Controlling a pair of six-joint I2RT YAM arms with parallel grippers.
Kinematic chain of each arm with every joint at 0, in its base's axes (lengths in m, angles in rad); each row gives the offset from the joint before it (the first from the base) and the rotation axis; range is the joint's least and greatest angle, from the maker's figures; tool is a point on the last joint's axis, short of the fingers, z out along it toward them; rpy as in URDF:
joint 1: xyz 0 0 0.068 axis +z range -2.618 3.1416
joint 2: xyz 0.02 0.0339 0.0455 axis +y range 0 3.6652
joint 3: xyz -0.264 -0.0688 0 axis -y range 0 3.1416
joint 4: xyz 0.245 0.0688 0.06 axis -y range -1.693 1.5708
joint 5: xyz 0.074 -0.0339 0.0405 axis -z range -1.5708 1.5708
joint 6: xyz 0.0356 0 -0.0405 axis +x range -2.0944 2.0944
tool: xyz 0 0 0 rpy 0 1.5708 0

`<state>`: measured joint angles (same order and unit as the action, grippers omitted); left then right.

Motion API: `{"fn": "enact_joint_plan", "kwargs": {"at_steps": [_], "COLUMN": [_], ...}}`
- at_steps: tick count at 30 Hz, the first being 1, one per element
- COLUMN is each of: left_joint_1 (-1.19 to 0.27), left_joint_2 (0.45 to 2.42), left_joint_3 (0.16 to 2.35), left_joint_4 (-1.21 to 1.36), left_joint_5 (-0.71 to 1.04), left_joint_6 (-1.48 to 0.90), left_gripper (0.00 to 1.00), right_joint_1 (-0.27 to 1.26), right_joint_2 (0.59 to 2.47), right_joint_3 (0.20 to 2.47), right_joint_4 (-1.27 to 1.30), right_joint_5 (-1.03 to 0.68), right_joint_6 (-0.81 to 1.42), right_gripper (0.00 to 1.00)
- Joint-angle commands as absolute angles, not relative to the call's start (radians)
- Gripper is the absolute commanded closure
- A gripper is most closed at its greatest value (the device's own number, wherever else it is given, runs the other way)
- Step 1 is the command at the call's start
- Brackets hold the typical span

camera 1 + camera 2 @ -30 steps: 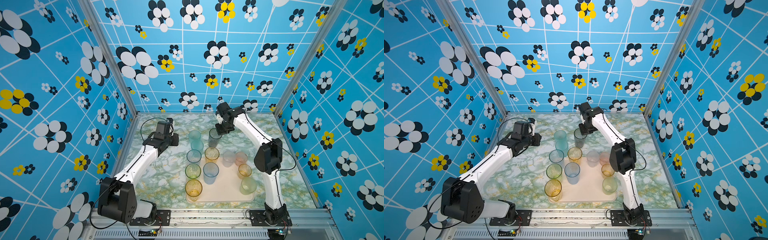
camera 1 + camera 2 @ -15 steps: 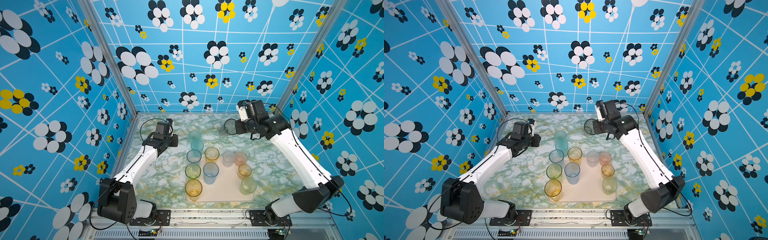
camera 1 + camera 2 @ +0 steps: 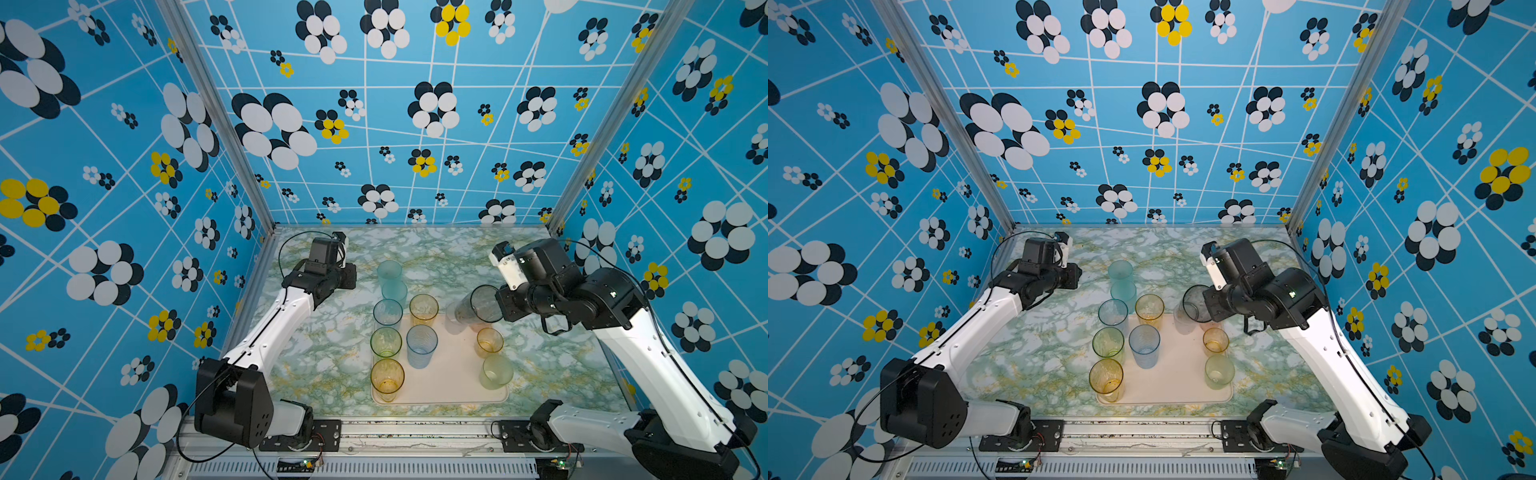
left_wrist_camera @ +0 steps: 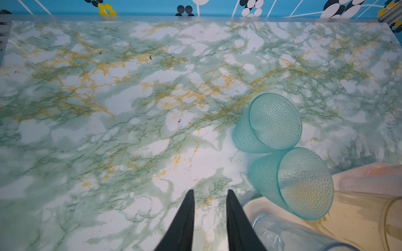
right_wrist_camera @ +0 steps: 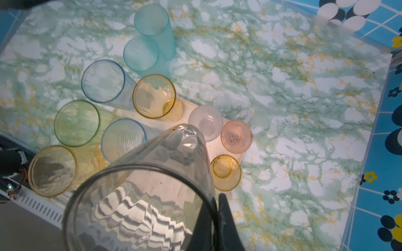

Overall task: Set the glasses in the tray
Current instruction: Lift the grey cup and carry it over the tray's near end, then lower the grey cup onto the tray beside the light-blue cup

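Right gripper [image 5: 214, 204] clamped on rim of grey glass [image 3: 478, 305], held tilted above tray [image 3: 449, 374] at its 1 o'clock corner. Left gripper [image 4: 210, 193] slightly parted, empty, toward tray's 10 o'clock.

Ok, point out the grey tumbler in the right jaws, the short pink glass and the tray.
tall grey translucent tumbler [image 5: 171, 152], right wrist view, side wall.
short pink translucent glass [image 5: 236, 136], right wrist view, inner bottom.
flat cream-white rectangular tray [image 3: 451, 374], in a top view, bare floor.
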<state>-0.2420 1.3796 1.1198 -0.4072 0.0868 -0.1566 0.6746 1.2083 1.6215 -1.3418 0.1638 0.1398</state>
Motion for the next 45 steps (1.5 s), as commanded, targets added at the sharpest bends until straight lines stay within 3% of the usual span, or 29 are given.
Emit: {"fn": "enact_joint_plan", "kwargs": {"at_steps": [1,12,21,30,45], "left_joint_1": [-0.233,-0.233,-0.233,-0.233,-0.233], "left_joint_2": [1.344,1.35,1.354,1.359,1.359], "left_joint_3": [1.15,1.162,1.167,1.17,1.164], "left_joint_4": [-0.439,-0.439,-0.441,-0.445,-0.444], "left_joint_5": [0.102,0.12,0.13,0.135,0.133], "left_joint_6": [-0.153,-0.163,-0.16,-0.153,-0.153], "left_gripper": [0.72,0.72,0.71,0.71,0.71], "right_joint_1": [0.761,0.991,1.106,1.131,1.133], "right_joint_2": [1.222,1.253,1.389,1.442,1.498], "right_joint_3": [1.57,1.402,1.36,1.321,1.311], "right_joint_4": [-1.481,-1.315,-1.185,-1.057,-1.035], "right_joint_5": [0.226,0.131,0.055,-0.011,0.054], "right_joint_6": [0.216,0.329,0.336,0.349,0.353], "right_gripper": [1.0,1.0,1.0,1.0,1.0]}}
